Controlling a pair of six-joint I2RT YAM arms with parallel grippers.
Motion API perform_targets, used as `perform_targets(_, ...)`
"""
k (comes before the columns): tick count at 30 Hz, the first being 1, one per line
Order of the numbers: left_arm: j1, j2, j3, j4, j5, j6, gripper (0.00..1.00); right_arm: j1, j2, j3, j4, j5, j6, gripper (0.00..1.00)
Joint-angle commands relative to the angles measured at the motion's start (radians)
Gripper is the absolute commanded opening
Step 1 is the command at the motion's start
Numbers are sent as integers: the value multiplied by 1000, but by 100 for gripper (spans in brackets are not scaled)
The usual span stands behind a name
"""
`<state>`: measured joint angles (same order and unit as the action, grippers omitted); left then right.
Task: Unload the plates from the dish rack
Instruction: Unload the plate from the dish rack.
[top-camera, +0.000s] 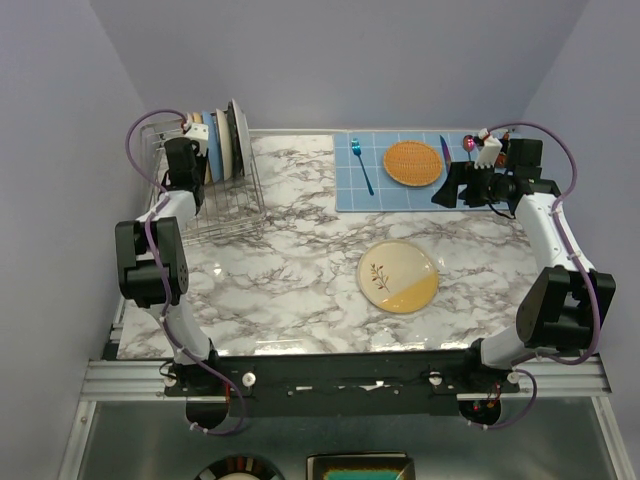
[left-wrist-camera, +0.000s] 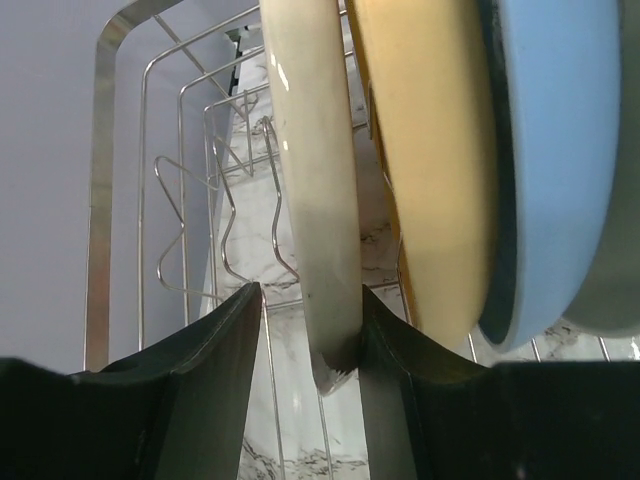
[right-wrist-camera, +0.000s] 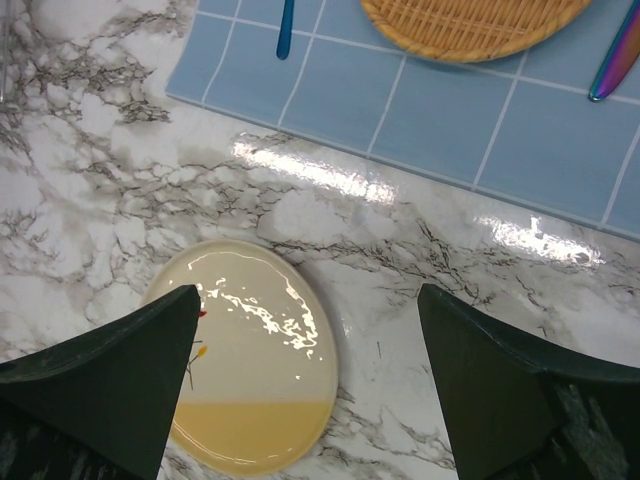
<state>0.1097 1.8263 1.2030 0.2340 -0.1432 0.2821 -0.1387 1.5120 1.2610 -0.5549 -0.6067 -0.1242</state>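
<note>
The wire dish rack (top-camera: 232, 215) stands at the back left with several plates (top-camera: 228, 140) upright in its slots. My left gripper (top-camera: 190, 150) reaches into it. In the left wrist view the gripper (left-wrist-camera: 310, 292) is open and straddles the lower rim of a cream plate (left-wrist-camera: 310, 150); the right finger touches the rim and the left finger stands apart. A yellow plate (left-wrist-camera: 440, 170) and a blue one (left-wrist-camera: 550, 150) stand behind it. A cream plate with a twig motif (top-camera: 398, 277) lies flat on the table. My right gripper (top-camera: 455, 185) hovers open and empty behind it (right-wrist-camera: 310, 290) and to the right.
A blue grid mat (top-camera: 350, 190) lies at the back right with an orange woven disc (top-camera: 413, 162), a blue fork (top-camera: 362, 166) and a knife (top-camera: 445, 150) on it. Rack wires (left-wrist-camera: 100, 200) rise to the left of my left fingers.
</note>
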Motion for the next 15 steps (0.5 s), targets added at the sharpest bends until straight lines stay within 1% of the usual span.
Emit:
perform_targets(1, 7, 53, 58, 30, -6, -24, 50, -4, 16, -15, 4, -28, -8, 99)
perform_targets(5, 10, 83, 96, 13, -4, -24, 47, -6, 17, -15, 4, -33, -9, 99)
perform_targets(8, 8, 90, 110, -2, 8, -26, 38, -4, 17, -18, 3, -31, -12, 99)
perform_targets(11, 10, 91, 118, -19, 22, -21, 25, -6, 20, -18, 4, -34, -12, 99)
perform_targets(12, 10, 93, 118, -24, 24, -21, 18, -6, 22, -18, 3, -36, -9, 99)
perform_targets(14, 10, 94, 122, -27, 31, -15, 10, -6, 24, -17, 1, -41, -9, 99)
perform_targets(15, 8, 96, 122, -30, 31, -15, 4, -4, 25, -15, 1, -42, -9, 99)
